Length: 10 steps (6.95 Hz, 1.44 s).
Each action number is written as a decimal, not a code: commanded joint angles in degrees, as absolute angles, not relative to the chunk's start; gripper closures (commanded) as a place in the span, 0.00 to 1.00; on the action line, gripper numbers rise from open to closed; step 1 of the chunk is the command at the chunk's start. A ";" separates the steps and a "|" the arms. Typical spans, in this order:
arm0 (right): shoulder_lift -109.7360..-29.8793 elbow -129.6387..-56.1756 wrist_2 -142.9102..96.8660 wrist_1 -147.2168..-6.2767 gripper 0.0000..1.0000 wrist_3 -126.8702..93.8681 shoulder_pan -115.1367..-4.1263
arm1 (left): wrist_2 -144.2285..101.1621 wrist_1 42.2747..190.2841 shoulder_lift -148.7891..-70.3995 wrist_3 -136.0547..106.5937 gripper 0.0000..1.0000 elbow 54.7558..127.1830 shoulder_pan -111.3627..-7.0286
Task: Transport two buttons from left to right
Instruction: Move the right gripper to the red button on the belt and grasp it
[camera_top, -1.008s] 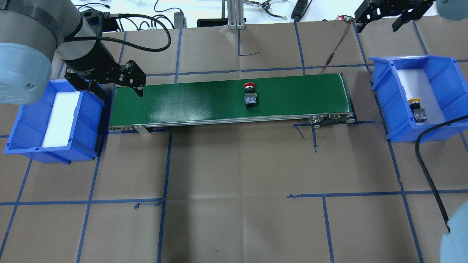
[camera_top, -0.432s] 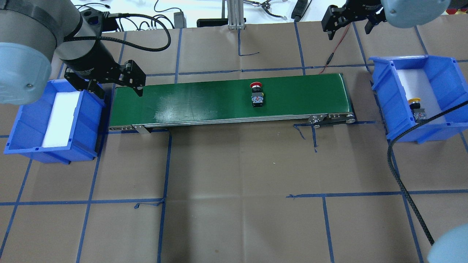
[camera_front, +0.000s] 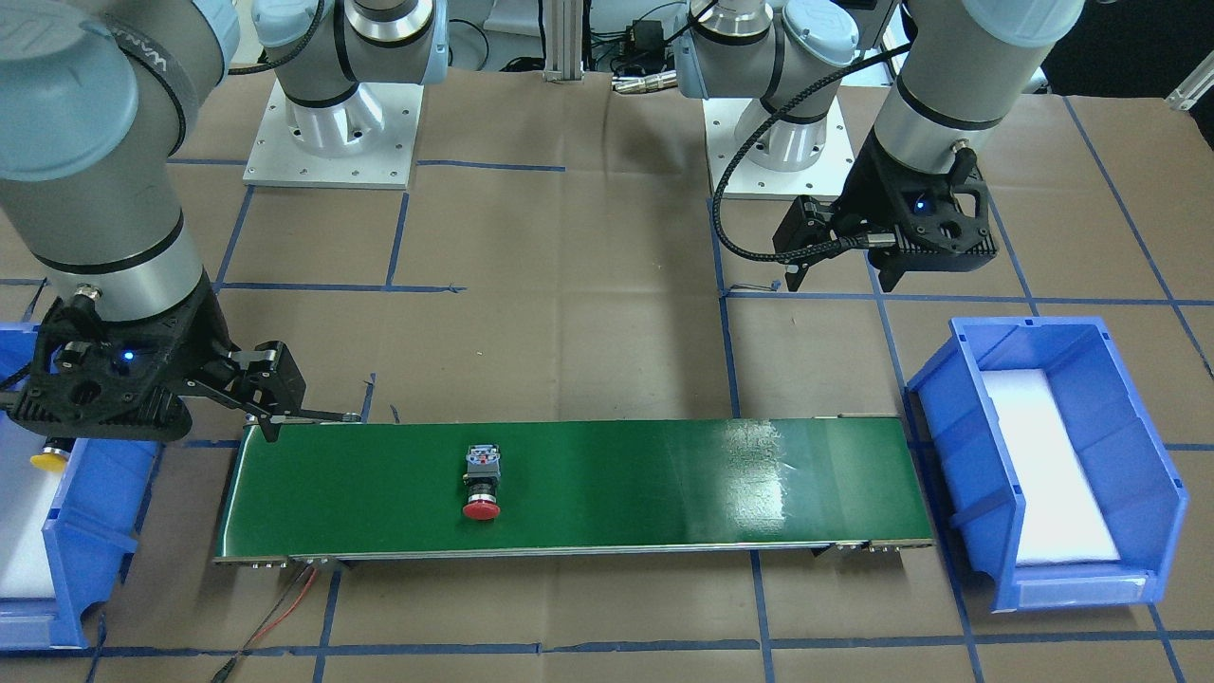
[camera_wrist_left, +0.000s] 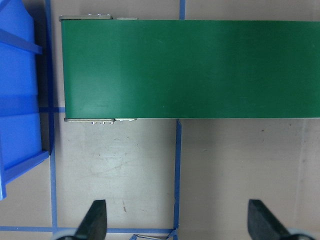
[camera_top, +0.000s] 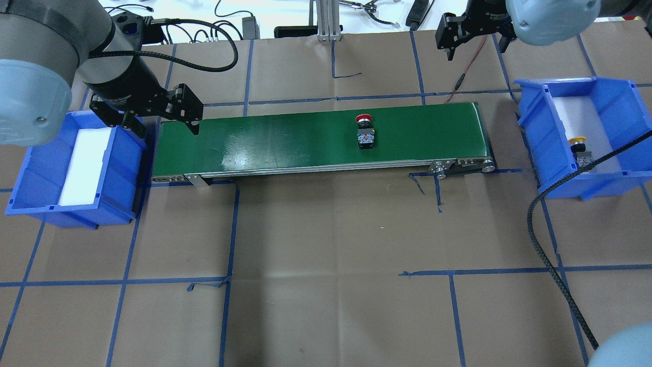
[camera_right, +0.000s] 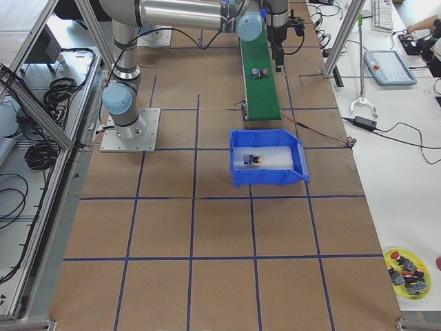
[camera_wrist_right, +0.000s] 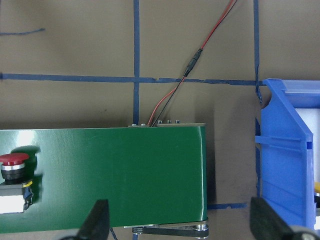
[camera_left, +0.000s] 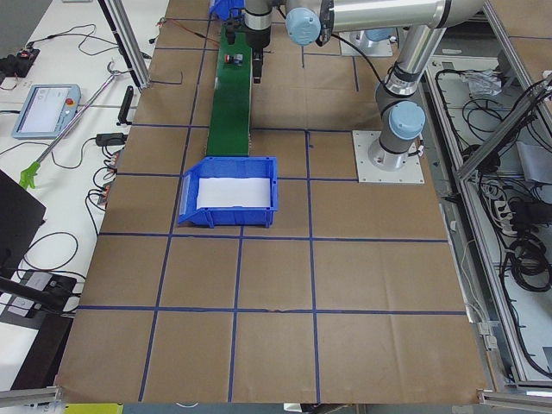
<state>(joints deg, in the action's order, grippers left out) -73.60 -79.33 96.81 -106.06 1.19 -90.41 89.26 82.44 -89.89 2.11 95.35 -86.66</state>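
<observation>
On the green conveyor belt (camera_top: 285,140), toward 3 o'clock, lies the red button (camera_top: 365,131); the yellow button (camera_top: 580,152) sits in the 3 o'clock blue bin (camera_top: 555,84). The left gripper (camera_wrist_left: 178,221) and right gripper (camera_wrist_right: 181,222) are wide open, empty. Grabbed late, red could fall off the end

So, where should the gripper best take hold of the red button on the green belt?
Take the square grey block of the red button, coming straight down from above. It lies on its side on the belt, so the block's flat sides face along the belt; the rounded cap would likely slip.
</observation>
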 commanded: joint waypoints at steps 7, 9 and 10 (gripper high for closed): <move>-68.83 -82.07 89.23 -106.25 0.05 -2.37 -90.44 | 89.30 82.44 -89.82 2.11 0.00 95.36 -86.66; -67.86 -83.40 88.51 -106.35 0.04 -3.60 -90.53 | 89.30 82.44 -89.82 2.11 0.00 95.36 -86.66; -66.46 -83.76 86.50 -106.43 0.04 -3.60 -90.44 | 89.30 82.44 -89.82 2.20 0.00 95.36 -86.66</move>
<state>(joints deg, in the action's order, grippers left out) -67.73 -83.22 88.15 -106.36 -3.39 -90.48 89.30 82.44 -89.83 2.13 95.36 -86.66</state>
